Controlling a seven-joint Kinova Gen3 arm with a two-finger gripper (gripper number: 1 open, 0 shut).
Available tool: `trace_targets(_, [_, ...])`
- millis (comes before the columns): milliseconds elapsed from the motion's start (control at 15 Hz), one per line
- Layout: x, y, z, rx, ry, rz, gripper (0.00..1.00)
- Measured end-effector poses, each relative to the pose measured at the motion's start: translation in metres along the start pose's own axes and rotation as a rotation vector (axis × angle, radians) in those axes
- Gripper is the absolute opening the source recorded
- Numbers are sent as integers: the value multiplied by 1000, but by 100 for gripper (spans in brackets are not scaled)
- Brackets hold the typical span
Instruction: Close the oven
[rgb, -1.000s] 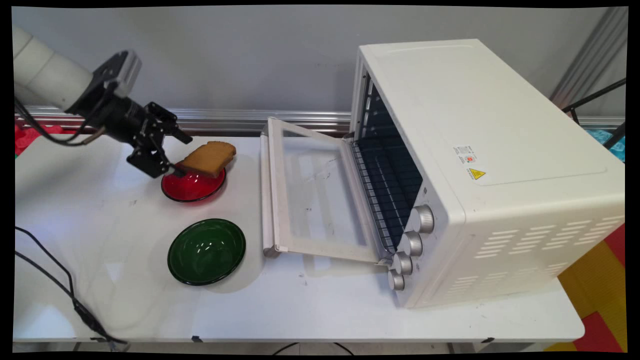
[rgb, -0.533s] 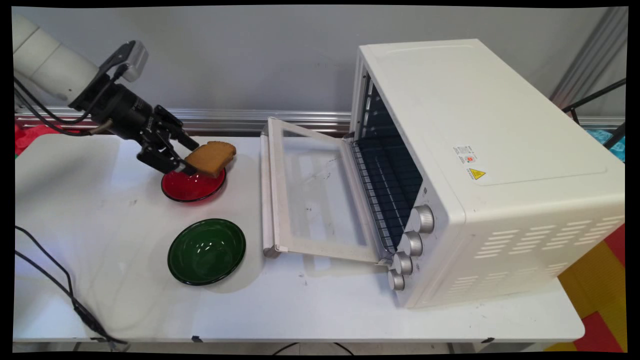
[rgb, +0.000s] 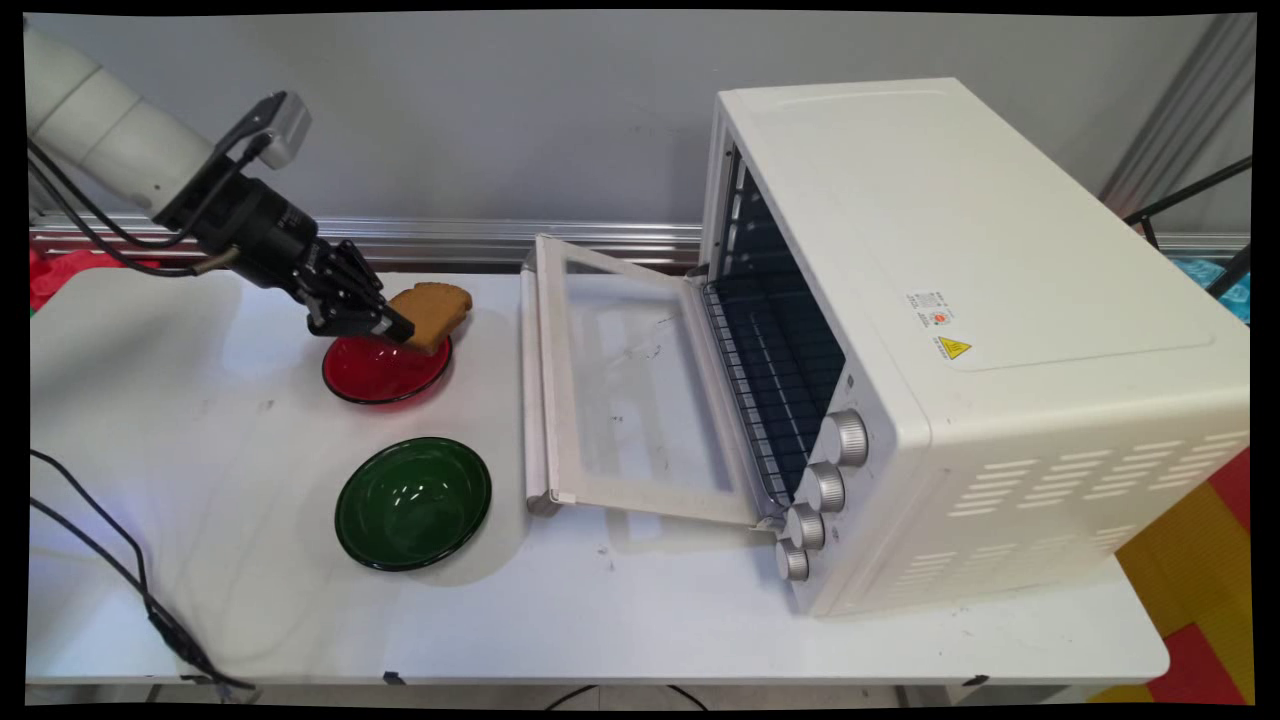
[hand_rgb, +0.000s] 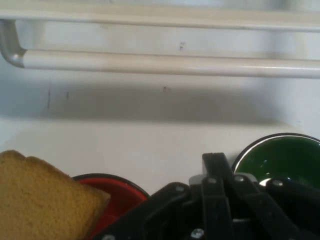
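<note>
End effector (rgb: 392, 327) closed beside one toast slice (rgb: 436, 310) over one red bowl (rgb: 385, 370); one green bowl (rgb: 413, 502) nearby.

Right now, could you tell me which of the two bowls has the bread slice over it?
The red glass bowl, farther back; the green glass bowl sits empty.

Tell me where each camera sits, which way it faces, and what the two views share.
Main view: fixed above the table's near side, looking down across it to the wall; shows the white arm and end effector at the toast over the red plate, plus the open toaster oven.
Hand view: on the hand, facing the oven door handle; the black linkage rises from the bottom edge.
Shared: toast, red plate, green plate, door handle.
</note>
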Motion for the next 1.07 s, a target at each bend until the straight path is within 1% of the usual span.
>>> trace_targets(200, [-7,-3,20,-7,13,7,0])
trace_targets(800, [-27,-11,116,-15,68,32,0])
trace_targets(1067, [-29,-13,141,-20,96,31,0])
